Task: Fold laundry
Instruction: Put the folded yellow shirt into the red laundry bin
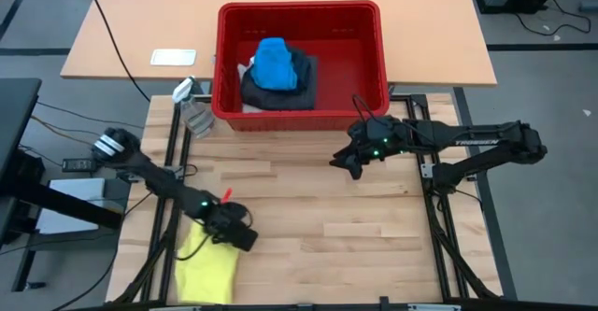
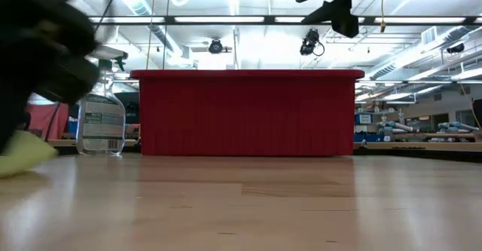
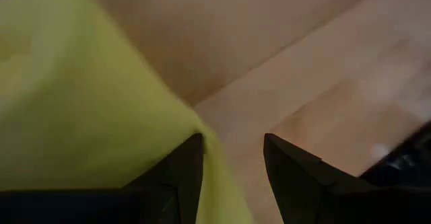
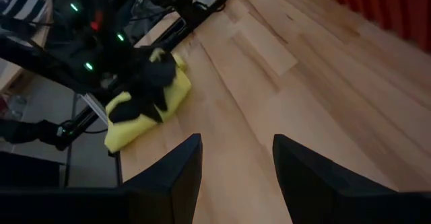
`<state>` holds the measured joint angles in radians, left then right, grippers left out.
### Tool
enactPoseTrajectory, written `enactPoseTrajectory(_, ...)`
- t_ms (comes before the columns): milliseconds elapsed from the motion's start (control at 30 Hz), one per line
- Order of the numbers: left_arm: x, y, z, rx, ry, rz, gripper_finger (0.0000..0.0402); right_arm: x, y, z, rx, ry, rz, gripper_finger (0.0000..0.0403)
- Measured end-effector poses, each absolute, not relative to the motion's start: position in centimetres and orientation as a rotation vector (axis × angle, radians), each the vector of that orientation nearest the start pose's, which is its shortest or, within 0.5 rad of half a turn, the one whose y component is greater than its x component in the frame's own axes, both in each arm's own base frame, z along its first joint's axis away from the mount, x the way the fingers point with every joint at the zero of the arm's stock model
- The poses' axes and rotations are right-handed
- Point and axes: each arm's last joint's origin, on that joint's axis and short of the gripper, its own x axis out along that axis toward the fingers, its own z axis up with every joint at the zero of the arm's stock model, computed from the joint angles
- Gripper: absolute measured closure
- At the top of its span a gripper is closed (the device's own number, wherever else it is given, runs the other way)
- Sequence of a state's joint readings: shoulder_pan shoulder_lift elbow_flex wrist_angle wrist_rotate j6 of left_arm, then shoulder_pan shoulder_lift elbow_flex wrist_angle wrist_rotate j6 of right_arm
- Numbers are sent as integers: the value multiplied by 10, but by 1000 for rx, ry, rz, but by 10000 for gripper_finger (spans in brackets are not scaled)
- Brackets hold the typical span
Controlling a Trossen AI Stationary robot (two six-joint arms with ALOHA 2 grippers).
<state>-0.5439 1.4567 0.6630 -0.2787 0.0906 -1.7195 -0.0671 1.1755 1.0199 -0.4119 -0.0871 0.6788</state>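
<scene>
The left gripper (image 1: 234, 232) sits low at about seven o'clock on the wooden table (image 1: 355, 227), right at the upper edge of the yellow shirt (image 1: 206, 266). In its own wrist view the two dark fingers (image 3: 178, 177) stand apart with bare wood showing between them, and the shirt's edge (image 3: 87, 116) lies against the inner side of one finger; nothing is pinched between them. The right wrist view shows that same gripper (image 4: 151, 89) pressed down onto the crumpled yellow cloth (image 4: 145, 113) near the table's corner. The shirt lies bunched at the table's seven o'clock corner, partly over the edge. The right gripper (image 1: 350, 162) hangs above the table at about two o'clock, just in front of the red basket (image 1: 229, 59), its fingers (image 4: 168, 177) spread with only tabletop between them, holding nothing. The basket stands at twelve o'clock, and inside it a bright blue piece (image 1: 276, 63) is heaped on top of dark grey cloth (image 1: 299, 87), with a bit of white showing beneath. A clear spray bottle (image 1: 193, 110) stands just beside the basket's left near corner, at roughly ten o'clock. In the low view the bottle (image 2: 102, 123) stands just beside the basket's wall (image 2: 245, 115).
</scene>
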Motion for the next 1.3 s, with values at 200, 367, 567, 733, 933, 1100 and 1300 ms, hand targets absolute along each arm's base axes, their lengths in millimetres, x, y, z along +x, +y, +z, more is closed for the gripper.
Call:
enactPoseTrajectory(200,267,-117,141,-1209,1069,316,240,251,-11,317,693,539,-207,215)
enactPoseTrajectory(367,316,-90,154,-1092,967,251,240,251,-11,317,689,537,-215,215)
enactPoseTrajectory(567,369,-57,196,-995,858,163,240,251,-11,317,573,546,-160,215)
enactPoseTrajectory(733,375,-50,251,-879,804,230,240,250,-10,315,526,588,-91,215)
enactPoseTrajectory(933,342,-54,278,-839,914,374,239,249,-19,303,553,651,-212,222)
enactPoseTrajectory(1100,303,-83,257,-874,1104,524,208,252,-16,267,654,759,-158,217)
enactPoseTrajectory(1300,264,-116,213,-973,1302,677,114,248,-3,219,728,773,-117,198)
